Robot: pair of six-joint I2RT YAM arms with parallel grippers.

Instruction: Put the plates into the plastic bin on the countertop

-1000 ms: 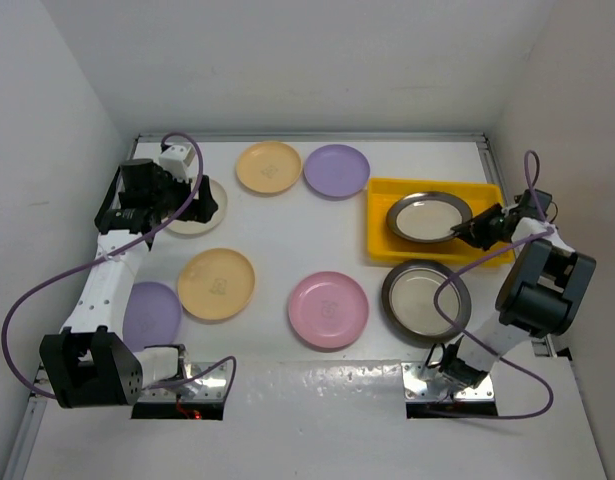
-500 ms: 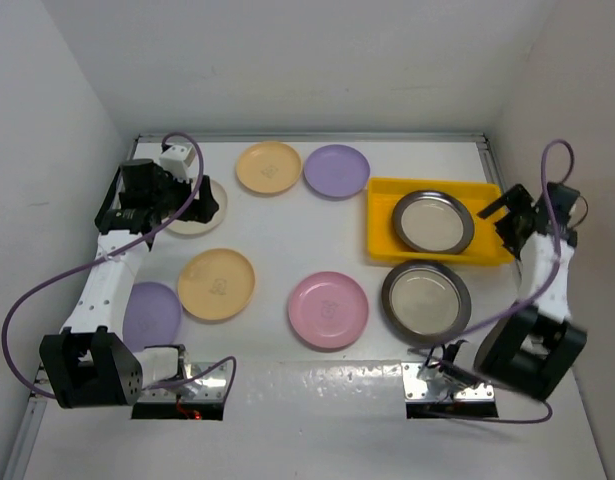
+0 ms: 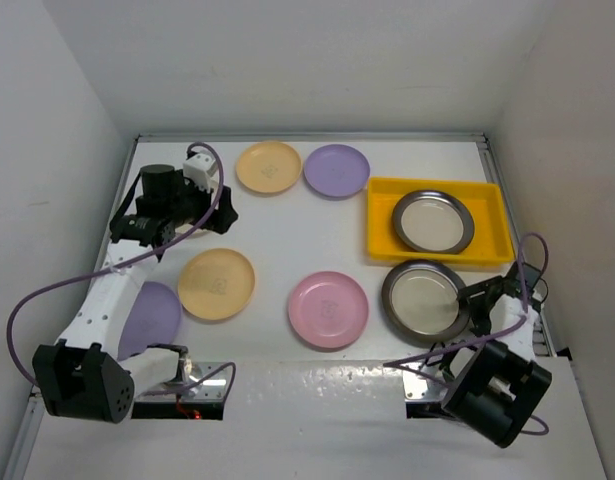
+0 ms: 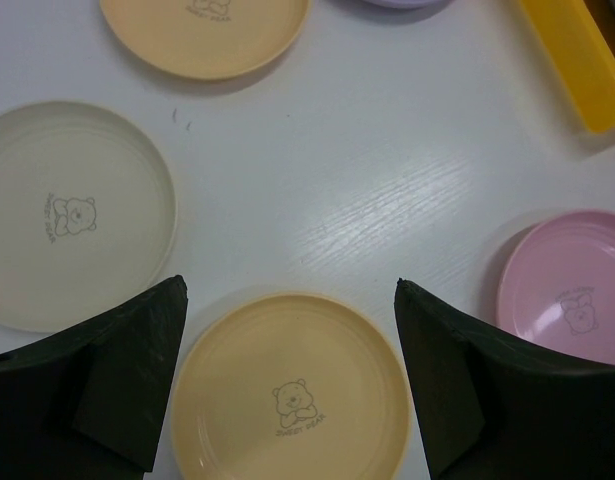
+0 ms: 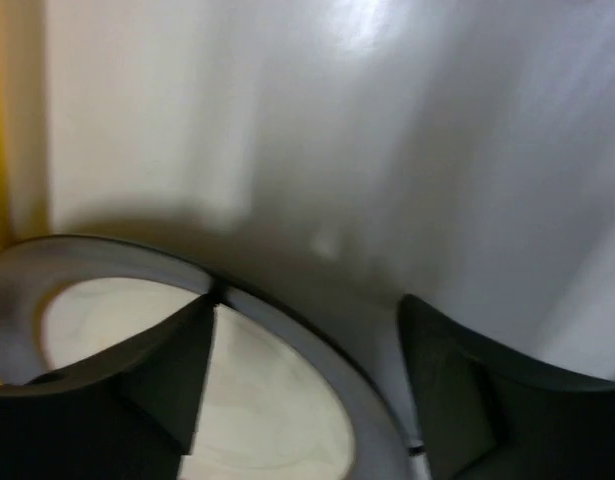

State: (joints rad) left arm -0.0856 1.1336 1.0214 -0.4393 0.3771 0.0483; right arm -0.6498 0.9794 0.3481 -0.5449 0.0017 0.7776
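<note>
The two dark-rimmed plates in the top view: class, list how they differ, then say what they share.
Place: the binned plate lies inside the yellow bin; the countertop plate lies on the countertop, just in front of the bin.
Attention: the open right claw is at the countertop plate's right rim; no claw is near the binned plate.
Shared: both are round with dark rims and cream centres, and both lie flat.

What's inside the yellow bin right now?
One dark-rimmed plate with a cream centre lies flat in the bin. The floor around it is bare yellow. Whether anything lies beneath that plate cannot be seen, because the plate covers it.
</note>
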